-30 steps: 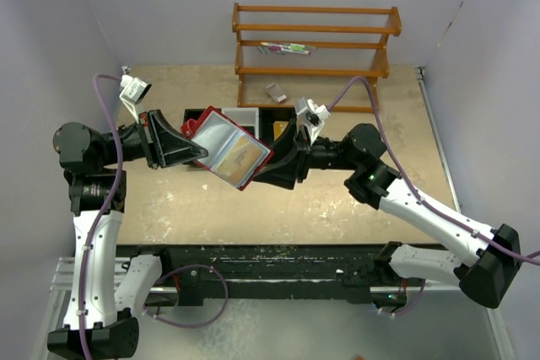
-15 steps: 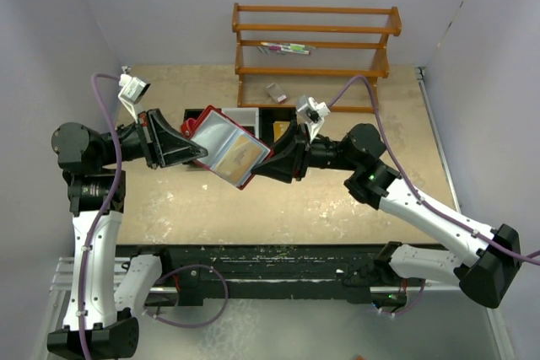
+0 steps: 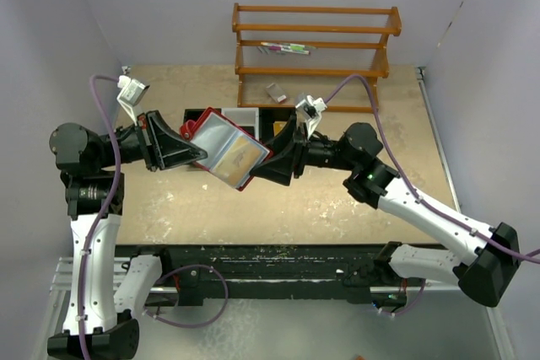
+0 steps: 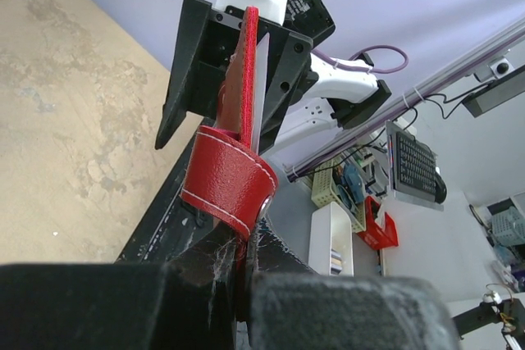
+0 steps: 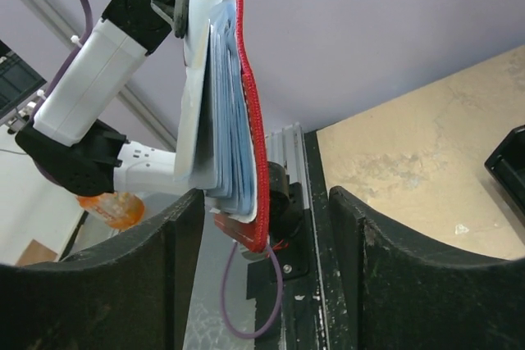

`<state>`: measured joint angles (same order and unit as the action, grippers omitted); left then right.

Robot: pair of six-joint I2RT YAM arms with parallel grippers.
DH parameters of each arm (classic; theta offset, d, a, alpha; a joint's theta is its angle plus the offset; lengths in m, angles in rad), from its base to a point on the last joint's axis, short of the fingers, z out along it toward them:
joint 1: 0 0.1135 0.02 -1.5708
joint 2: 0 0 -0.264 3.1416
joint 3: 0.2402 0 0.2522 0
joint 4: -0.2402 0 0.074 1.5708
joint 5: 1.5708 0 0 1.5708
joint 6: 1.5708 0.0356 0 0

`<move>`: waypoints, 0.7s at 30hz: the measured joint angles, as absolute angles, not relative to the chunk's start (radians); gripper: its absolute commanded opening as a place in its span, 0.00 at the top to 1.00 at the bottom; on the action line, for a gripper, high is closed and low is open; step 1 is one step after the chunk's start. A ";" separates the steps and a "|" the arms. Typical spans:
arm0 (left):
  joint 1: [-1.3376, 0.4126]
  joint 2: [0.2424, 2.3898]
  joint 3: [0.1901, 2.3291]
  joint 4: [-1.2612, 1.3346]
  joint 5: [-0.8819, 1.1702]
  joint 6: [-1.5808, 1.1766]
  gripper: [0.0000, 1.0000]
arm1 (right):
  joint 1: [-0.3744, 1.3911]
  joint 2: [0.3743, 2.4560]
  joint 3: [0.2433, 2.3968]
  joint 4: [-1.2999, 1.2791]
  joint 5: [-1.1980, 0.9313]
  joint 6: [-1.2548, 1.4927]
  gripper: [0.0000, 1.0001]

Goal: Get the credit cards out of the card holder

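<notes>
Our left gripper (image 3: 199,152) stays clamped on the small red leather-like folding card holder (image 3: 229,151), held open in the air above the worn tan tabletop (image 3: 337,200). Over the last second our right gripper (image 3: 263,166) has nudged closer, yet its jaws stand wide astride the clear sleeves, holding nothing. The tan credit card (image 3: 240,156) remains sleeved, so we judge nothing is extracted yet. An orange wooden rack (image 3: 314,48) stands behind, between lilac walls.

Wears white shells along left arm (image 3: 91,246) and right arm (image 3: 426,212), black at joints and bases. Trails purple cables (image 3: 354,83). Carries small white cameras (image 3: 133,88) over black wedge-shaped left claw (image 3: 201,155) and right claw (image 3: 272,160).
</notes>
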<state>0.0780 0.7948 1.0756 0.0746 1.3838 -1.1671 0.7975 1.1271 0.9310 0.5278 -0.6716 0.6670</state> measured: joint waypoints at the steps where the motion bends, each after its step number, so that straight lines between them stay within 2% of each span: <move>1: 0.078 0.794 1.076 0.070 1.384 -1.162 1.00 | 0.797 1.128 0.931 0.527 -0.671 0.672 0.33; 9: 0.078 0.792 1.093 -0.004 1.383 -1.089 1.00 | 0.796 1.159 0.948 0.530 -0.673 0.739 0.27; 15: 0.078 0.792 1.099 -0.067 1.383 -1.024 1.00 | 0.791 1.186 0.957 0.532 -0.679 0.800 0.27; 21: 0.078 0.793 1.117 -0.117 1.374 -0.970 1.00 | 0.790 1.204 1.057 0.371 -0.580 0.805 0.28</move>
<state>0.0780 0.7929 1.1168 -0.1169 1.3735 -0.9695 0.7898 1.2041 1.0573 0.3714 -0.5804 0.8051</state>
